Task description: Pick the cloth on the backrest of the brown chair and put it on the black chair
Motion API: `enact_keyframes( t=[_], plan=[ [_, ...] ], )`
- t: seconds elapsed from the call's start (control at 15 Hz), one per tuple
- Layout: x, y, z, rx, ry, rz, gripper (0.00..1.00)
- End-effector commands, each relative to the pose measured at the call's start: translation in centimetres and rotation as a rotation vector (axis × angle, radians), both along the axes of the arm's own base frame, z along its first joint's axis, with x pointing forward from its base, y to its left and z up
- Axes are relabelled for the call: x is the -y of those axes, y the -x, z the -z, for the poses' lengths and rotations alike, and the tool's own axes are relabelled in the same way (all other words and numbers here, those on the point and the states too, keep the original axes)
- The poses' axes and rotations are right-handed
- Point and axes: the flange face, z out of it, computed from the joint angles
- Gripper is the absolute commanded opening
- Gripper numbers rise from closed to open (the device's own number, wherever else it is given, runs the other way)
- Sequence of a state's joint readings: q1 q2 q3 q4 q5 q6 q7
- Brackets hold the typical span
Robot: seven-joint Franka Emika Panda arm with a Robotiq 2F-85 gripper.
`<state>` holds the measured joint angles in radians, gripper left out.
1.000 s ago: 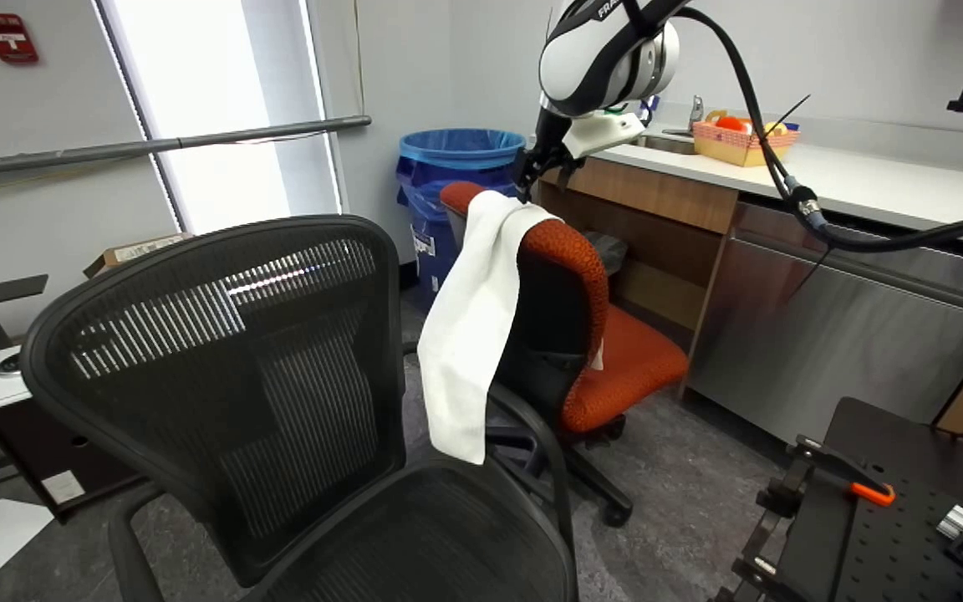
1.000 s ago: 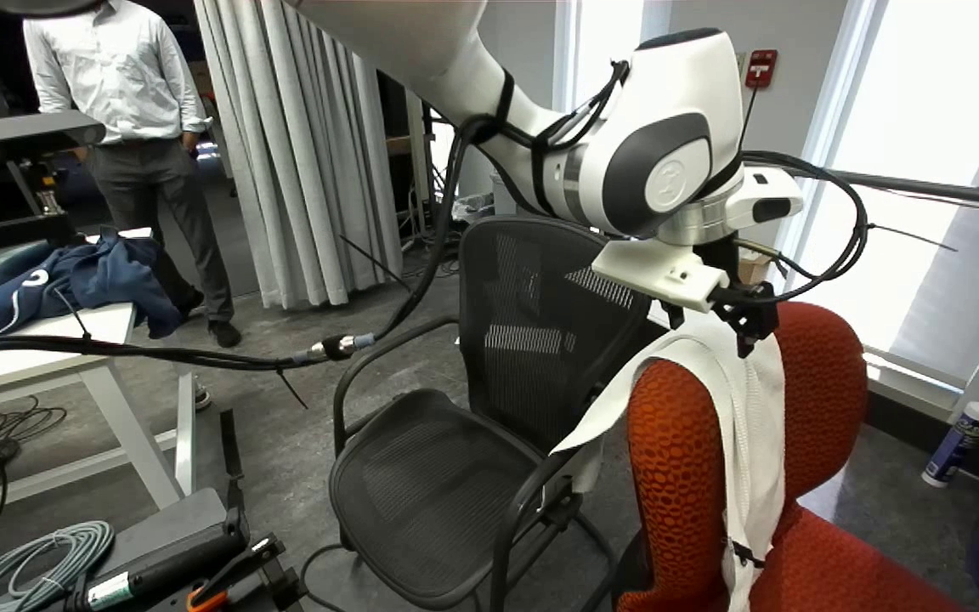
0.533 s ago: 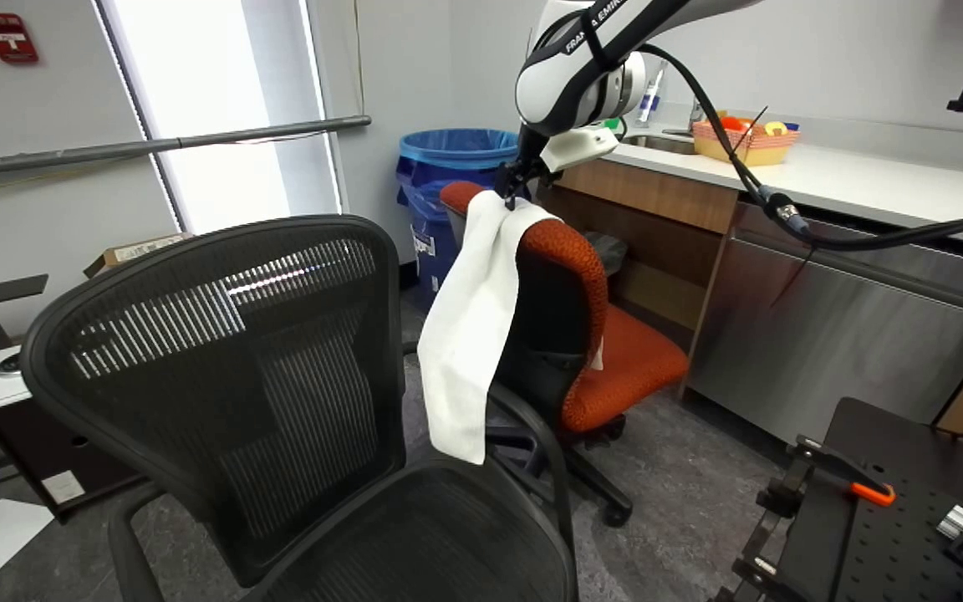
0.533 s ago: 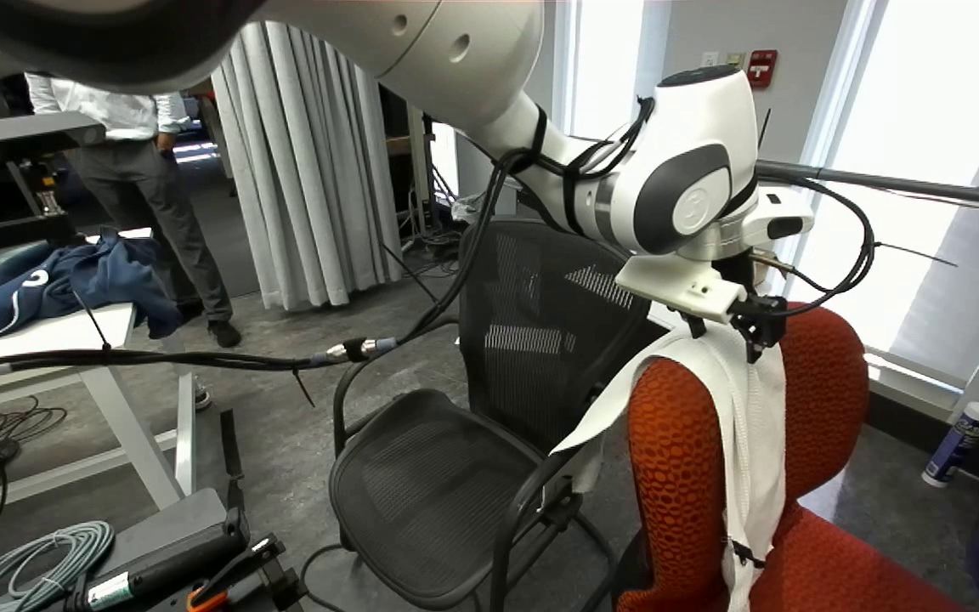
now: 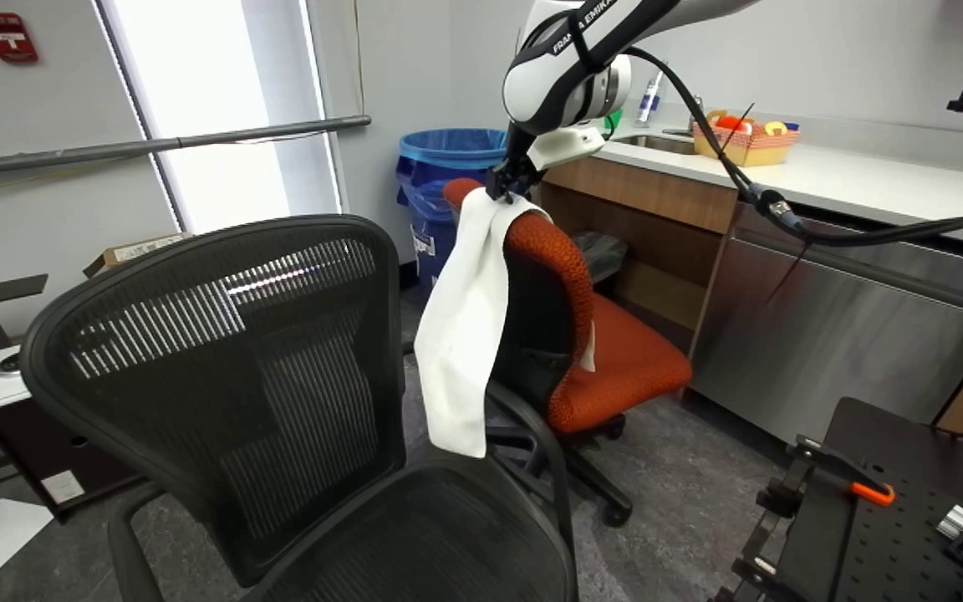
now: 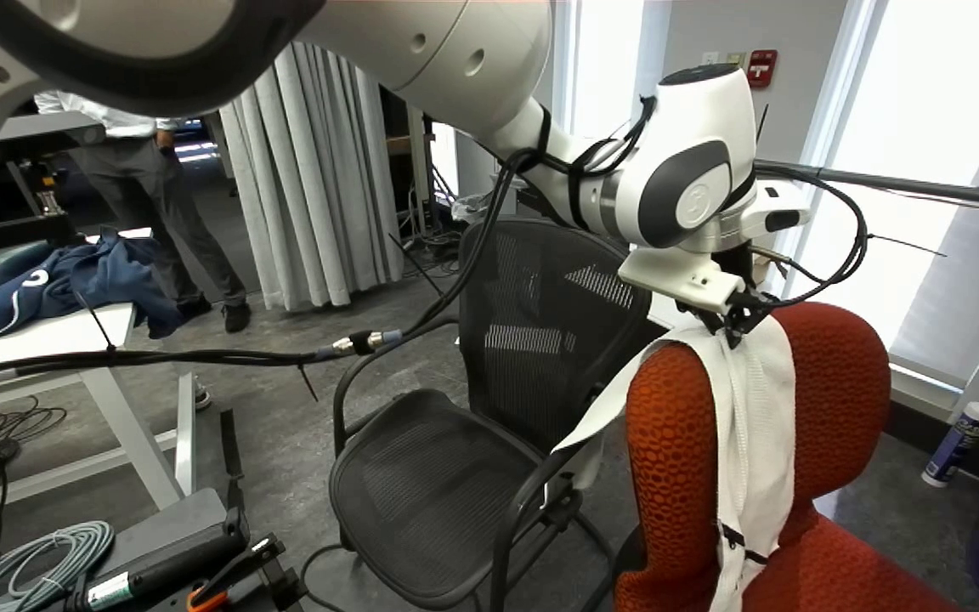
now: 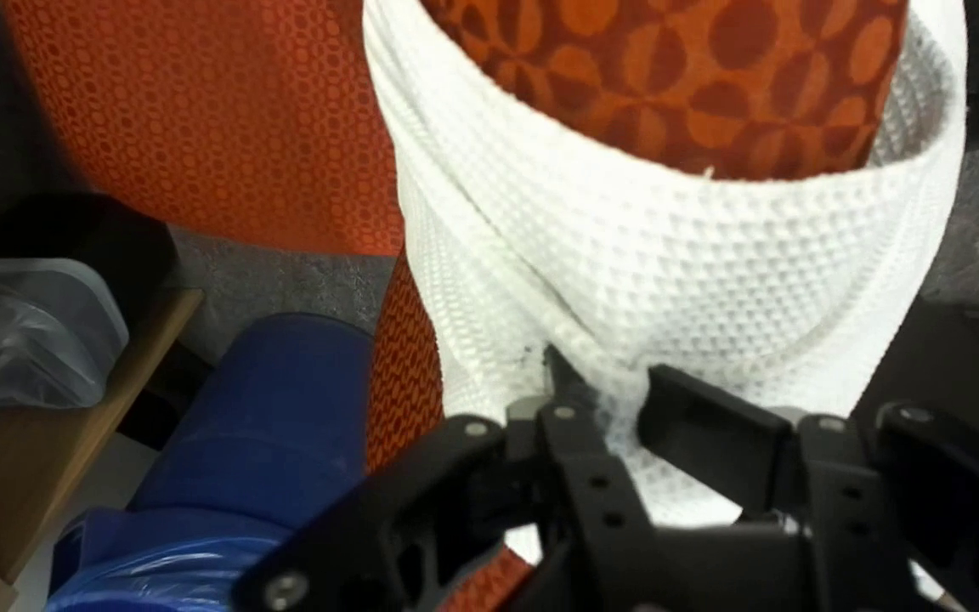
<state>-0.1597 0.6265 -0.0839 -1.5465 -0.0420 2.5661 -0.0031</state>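
Observation:
The long white cloth (image 5: pixel 461 334) is draped over the backrest (image 6: pixel 672 442) of the brown chair (image 5: pixel 636 359), one end hanging behind toward the black chair (image 5: pixel 222 359), the rest down the front. On top of the backrest, my gripper (image 7: pixel 603 360) points down with its jaws drawn together. A bunched fold of the cloth is pinched between its fingers (image 7: pixel 715 425) in the wrist view. The black chair stands close behind the brown one, and its seat (image 6: pixel 438 501) shows in both exterior views. How deep the fold goes between the fingertips is hard to see.
Blue bins (image 5: pixel 448 155) stand beyond the brown chair, near a counter (image 5: pixel 866 184) with a basket (image 5: pixel 745 144). The black chair's armrest (image 6: pixel 532 484) is close to the cloth's hanging end. A cable (image 6: pixel 200 357) trails from the arm. A person stands by a white table (image 6: pixel 90 331).
My gripper has come down onto the top of the backrest, and its jaws have closed on the cloth. The brown chair has turned slightly, and the cloth has shifted a little with it.

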Motion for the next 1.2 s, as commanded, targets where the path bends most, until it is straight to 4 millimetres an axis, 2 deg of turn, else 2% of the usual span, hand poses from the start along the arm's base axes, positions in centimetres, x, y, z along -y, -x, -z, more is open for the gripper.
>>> enact_keyframes(
  t=[0.0, 0.2, 0.33, 0.6, 0.8, 0.93, 1.13],
  plan=[
    [0.2, -0.9, -0.4, -0.004, -0.041, 0.006, 0.00],
    [-0.5, -0.9, -1.7, 0.020, -0.049, -0.020, 0.00],
    [-1.6, -0.9, -3.5, 0.055, -0.060, -0.053, 0.00],
    [-4.7, -0.9, -8.4, 0.121, -0.096, -0.133, 0.00],
    [-7.8, -0.5, -12.4, 0.167, -0.127, -0.209, 0.00],
    [-10.5, -0.2, -14.7, 0.191, -0.149, -0.281, 0.00],
    [-15.0, 0.6, -17.1, 0.199, -0.174, -0.399, 0.00]
  ],
)
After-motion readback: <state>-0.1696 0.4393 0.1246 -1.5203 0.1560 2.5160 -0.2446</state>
